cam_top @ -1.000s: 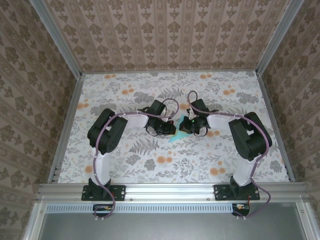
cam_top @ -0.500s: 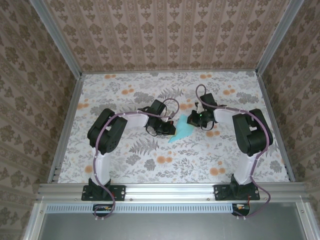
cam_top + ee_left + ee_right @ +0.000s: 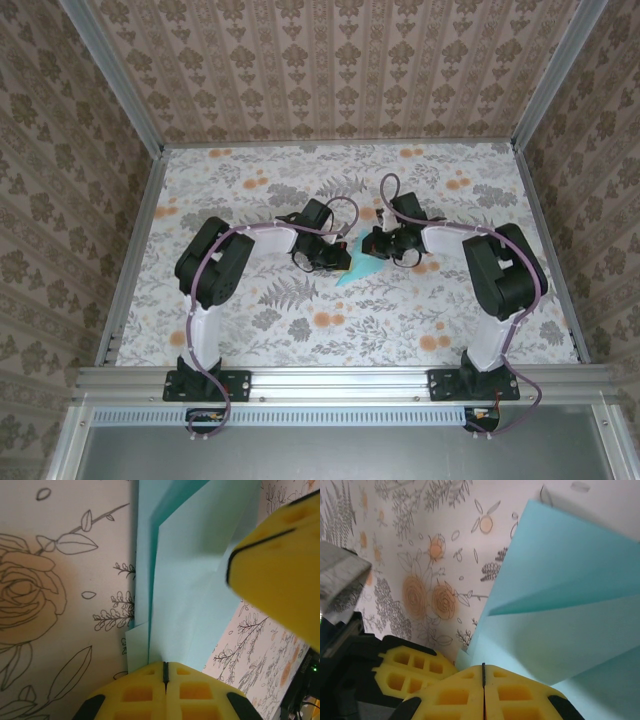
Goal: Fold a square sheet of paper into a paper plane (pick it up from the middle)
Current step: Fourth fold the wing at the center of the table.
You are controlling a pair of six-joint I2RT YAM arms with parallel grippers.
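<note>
From overhead, my left pincer (image 3: pixel 338 262) and right pincer (image 3: pixel 368 246) meet near the middle of the floral desk (image 3: pixel 250 190). The teal sheet of paper (image 3: pixel 357 270) shows there as a small sliver between and just near of them.

The left wrist camera gives what the overhead view cannot. The sheet (image 3: pixel 195 595) is already folded into overlapping layers, with a crease running straight down into the seam of the left pincer's pads (image 3: pixel 150 692). A yellow finger (image 3: pixel 280 565) of the right pincer hangs over the sheet's right side.

The right wrist camera shows a sharp fold across the sheet (image 3: pixel 570 605). It also shows the left pincer's pad (image 3: pixel 410 672) just left of my own tips (image 3: pixel 483 680).

Half a second ago the right pincer stood further right and more teal lay bare. Now it has swung back left over the sheet, while the left arm has not moved.

The left pincer is clenched on the sheet's left edge. The right pincer is clenched too, with its tips at the paper, but I cannot tell whether a layer is caught between them.
</note>
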